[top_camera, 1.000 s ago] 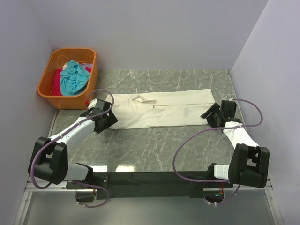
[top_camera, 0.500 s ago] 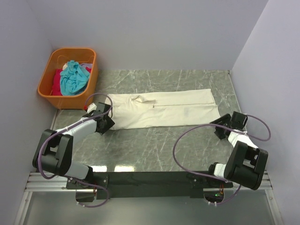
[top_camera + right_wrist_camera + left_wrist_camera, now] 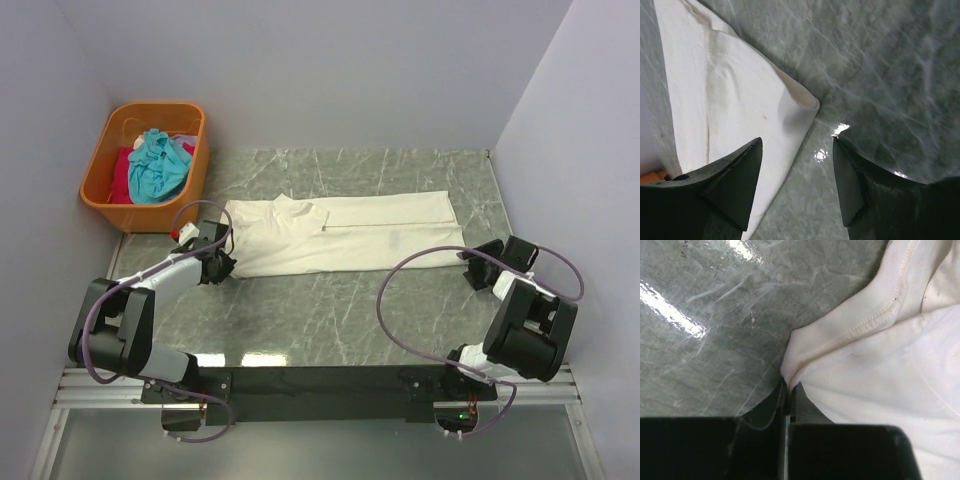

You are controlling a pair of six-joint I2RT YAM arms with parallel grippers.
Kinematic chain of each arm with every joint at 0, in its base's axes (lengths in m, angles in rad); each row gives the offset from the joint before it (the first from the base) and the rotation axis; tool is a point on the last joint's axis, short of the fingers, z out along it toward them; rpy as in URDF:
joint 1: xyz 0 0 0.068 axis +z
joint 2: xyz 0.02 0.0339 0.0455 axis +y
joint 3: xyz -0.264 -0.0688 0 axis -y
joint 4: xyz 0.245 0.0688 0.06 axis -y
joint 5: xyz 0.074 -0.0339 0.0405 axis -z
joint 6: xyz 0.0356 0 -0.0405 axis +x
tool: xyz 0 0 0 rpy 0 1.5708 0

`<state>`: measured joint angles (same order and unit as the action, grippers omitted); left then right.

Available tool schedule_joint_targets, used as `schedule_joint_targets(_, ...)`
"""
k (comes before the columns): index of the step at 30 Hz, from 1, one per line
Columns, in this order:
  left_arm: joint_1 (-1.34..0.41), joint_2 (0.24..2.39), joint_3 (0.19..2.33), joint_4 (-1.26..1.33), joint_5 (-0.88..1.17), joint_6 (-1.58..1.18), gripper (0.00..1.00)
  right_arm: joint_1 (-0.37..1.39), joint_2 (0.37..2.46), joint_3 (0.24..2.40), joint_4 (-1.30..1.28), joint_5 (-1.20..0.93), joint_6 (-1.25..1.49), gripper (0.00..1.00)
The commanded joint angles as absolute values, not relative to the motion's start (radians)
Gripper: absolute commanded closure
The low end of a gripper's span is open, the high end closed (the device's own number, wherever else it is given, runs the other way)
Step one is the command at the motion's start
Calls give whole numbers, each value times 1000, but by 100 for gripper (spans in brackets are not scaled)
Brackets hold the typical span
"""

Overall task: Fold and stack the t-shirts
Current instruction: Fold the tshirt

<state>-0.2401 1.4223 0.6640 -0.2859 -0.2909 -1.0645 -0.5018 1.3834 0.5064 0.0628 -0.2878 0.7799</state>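
- The left gripper [image 3: 788,387] is pressed together on just the corner hem of the cream t-shirt [image 3: 340,235]. The shirt lies flat on the table [image 3: 330,310], spread out ahead of the fingers. That's a tiny bite, so any sharp tug could pop the fabric right out.
- The right gripper [image 3: 797,144] is spread and holding nothing. The shirt's other near corner sits just ahead of its fingertips, apart from both as far as I can tell. If it closes from here it may catch air. The cloth looks doubled there, so it could also grab only 1 of 2 layers.
- With only 1 end held, a pull by the left would drag the shirt skew and bunch it.
- The teal t-shirt [image 3: 155,165] and red t-shirt [image 3: 120,178] sit in the orange basket [image 3: 150,213], beyond the left gripper and apart from it. I doubt there's any snag risk there.
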Motion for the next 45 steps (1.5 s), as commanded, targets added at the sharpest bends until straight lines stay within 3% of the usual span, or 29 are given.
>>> schedule_joint_targets(1,-229,1431,660,-302,-298,-1060,97,-505,1428,537,87,-285,795,35)
schedule_joint_targets(4,-229,1430,664,-304,-290,-1054,97,-505,1454,543,92,-275,787,38)
schedule_joint_targets(7,-229,1427,670,-314,-293,-1052,97,-505,1482,564,94,-276,784,48)
schedule_joint_targets(11,-227,1413,683,-348,-304,-1057,98,-511,1491,598,23,-241,776,85)
schedule_joint_targets(15,-210,1370,677,-408,-311,-1063,99,-548,1447,604,-66,-174,762,100)
schedule_joint_targets(24,-186,1278,609,-460,-255,-1080,99,-597,1347,588,-190,-115,739,100)
schedule_joint_targets(25,-186,1266,601,-463,-247,-1083,97,-597,1339,586,-201,-115,738,94)
schedule_joint_targets(27,-184,1243,594,-466,-239,-1083,90,-597,1321,571,-204,-112,741,86)
schedule_joint_targets(28,-186,1233,591,-469,-235,-1083,86,-597,1293,566,-204,-104,741,75)
schedule_joint_targets(29,-186,1223,591,-480,-235,-1083,77,-595,1275,563,-204,-97,745,70)
schedule_joint_targets(31,-186,1180,603,-492,-239,-1078,69,-580,1217,557,-206,-89,752,58)
schedule_joint_targets(34,-186,1120,639,-528,-259,-1060,49,-523,1148,577,-209,-55,752,51)
schedule_joint_targets(35,-184,1106,650,-543,-264,-1043,35,-497,1137,584,-207,-46,747,50)
schedule_joint_targets(38,-187,1066,707,-569,-265,-1011,19,-399,1123,612,-154,-57,711,50)
schedule_joint_targets(41,-187,1057,764,-574,-235,-980,19,-322,1205,690,-146,-136,667,49)
schedule_joint_targets(45,-192,1113,801,-487,-114,-954,28,-288,1345,797,-129,-273,669,50)
